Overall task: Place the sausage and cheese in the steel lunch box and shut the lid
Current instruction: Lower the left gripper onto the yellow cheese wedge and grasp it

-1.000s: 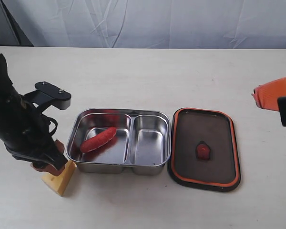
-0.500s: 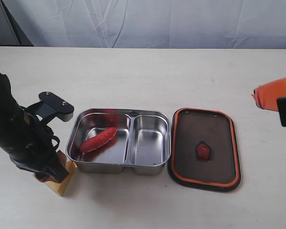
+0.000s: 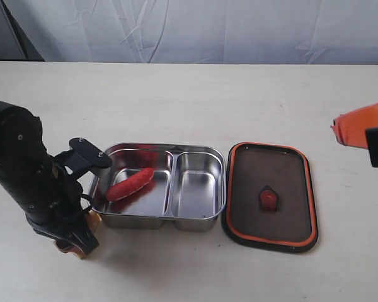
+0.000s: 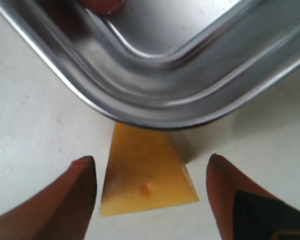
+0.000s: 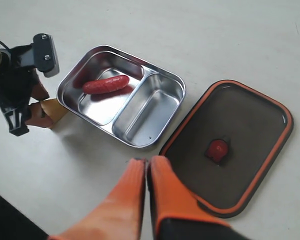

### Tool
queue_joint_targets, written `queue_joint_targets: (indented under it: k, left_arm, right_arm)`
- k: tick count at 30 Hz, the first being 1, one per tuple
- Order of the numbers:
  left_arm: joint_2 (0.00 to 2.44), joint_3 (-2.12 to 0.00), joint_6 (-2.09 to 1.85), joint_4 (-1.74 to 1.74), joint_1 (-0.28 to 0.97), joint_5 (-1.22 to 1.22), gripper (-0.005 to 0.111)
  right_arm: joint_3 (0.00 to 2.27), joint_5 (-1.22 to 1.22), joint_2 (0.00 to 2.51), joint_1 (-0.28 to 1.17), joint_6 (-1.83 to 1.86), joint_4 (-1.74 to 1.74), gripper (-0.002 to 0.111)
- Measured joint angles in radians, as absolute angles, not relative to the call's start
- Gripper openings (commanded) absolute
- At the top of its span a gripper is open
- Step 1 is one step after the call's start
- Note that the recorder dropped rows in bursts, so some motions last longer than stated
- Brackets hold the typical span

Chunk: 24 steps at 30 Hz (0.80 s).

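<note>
The left gripper (image 4: 150, 159) stands with its orange fingers spread wide, one on each side of the small yellow-orange wedge of toy cheese (image 4: 145, 175), and has hold of nothing yet. The cheese lies on the pale table (image 3: 208, 100) at the 8 o'clock corner of the shiny rectangular stainless-steel lunch box (image 3: 157, 146). Its narrow end is right against that corner and seems tucked under the rim. The small red ribbed toy sausage (image 3: 130, 183) already lies in the larger compartment, on the box's 9 o'clock side. The dark translucent lid with the orange seal rim (image 3: 283, 189) lies underside up at the box's 3 o'clock, just beside it. The right gripper (image 5: 146, 165) hangs at the scene's 3 o'clock edge, fingers pressed together and empty.

The main risk is in the closing. The fingers meet slanted faces, so the wedge may squirt out along its taper instead of being held. The box wall is very near. A finger drifting toward it would shove the box and roll the sausage. A straight lift could catch the narrow end under the rim and tip the box.
</note>
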State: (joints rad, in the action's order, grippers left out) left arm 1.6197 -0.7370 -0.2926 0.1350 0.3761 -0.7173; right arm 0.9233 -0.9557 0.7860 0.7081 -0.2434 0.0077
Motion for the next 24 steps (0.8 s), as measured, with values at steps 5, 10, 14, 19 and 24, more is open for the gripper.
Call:
queue_joint_targets:
  k: [5, 10, 14, 19, 24]
  left_arm:
    - [1.664, -0.737, -0.293, 0.135, 0.376, -0.712, 0.061]
    - [1.717, -0.737, -0.279, 0.135, 0.376, -0.694, 0.056]
    - [1.721, -0.737, -0.274, 0.133, 0.376, -0.707, 0.023]
    - [1.721, -0.737, -0.272, 0.133, 0.376, -0.758, 0.000]
    - [1.720, -0.737, -0.220, 0.133, 0.376, -0.872, 0.000]
  right_arm:
    - [0.923, -0.956, 0.786, 0.708, -0.243, 0.009, 0.006]
    - [0.923, -0.956, 0.786, 0.708, -0.243, 0.009, 0.006]
    - [0.923, -0.956, 0.786, 0.708, -0.243, 0.016, 0.006]
    - [0.923, -0.956, 0.786, 0.708, -0.243, 0.018, 0.006]
    - [0.923, -0.956, 0.786, 0.708, -0.243, 0.018, 0.006]
